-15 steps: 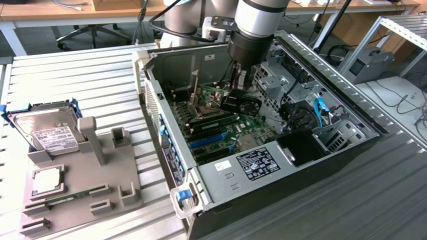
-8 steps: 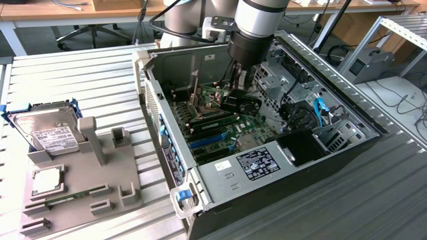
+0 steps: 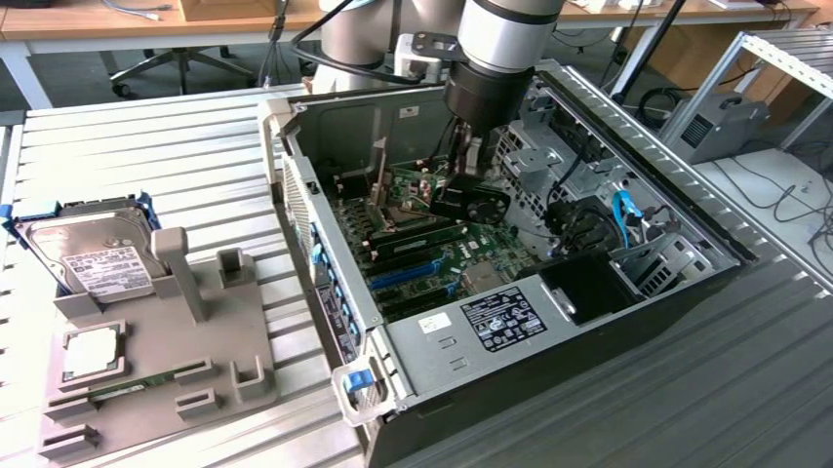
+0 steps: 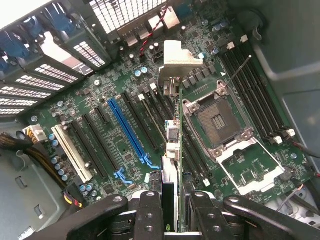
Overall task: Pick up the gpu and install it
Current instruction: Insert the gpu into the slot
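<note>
A pale grey table of ribbed metal slats (image 3: 170,166) carries everything: a grey plastic holder tray (image 3: 156,390) lies flat toward the exterior view's left, and an open black-and-silver computer case (image 3: 677,322) lies on its side just beside it, toward the right

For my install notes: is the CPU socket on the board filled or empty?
Empty: the CPU socket shows its bare contact field inside the metal frame.

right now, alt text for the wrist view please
The black gripper holds a thin dark expansion card with a pale metal end bracket edge-on above a green motherboard. A long blue slot lies to one side of the card, an open silver processor socket to the other.
</note>
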Robot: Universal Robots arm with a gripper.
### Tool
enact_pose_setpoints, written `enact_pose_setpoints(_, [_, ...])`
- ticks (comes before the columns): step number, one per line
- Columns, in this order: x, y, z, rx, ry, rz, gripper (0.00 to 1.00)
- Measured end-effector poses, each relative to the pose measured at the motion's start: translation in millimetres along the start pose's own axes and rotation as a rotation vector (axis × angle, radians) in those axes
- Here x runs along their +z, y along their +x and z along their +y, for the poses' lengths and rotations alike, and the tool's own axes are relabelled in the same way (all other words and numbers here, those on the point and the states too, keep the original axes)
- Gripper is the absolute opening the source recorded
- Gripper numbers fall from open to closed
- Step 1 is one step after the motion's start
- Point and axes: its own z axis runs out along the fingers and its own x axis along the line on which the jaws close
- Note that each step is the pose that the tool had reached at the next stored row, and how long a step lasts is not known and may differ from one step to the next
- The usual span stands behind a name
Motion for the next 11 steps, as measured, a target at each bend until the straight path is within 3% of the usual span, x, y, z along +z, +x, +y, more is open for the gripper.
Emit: enact_pose_setpoints(11, [0.0,0.0,0.0,-0.024,-0.0006,0.0004,0.26])
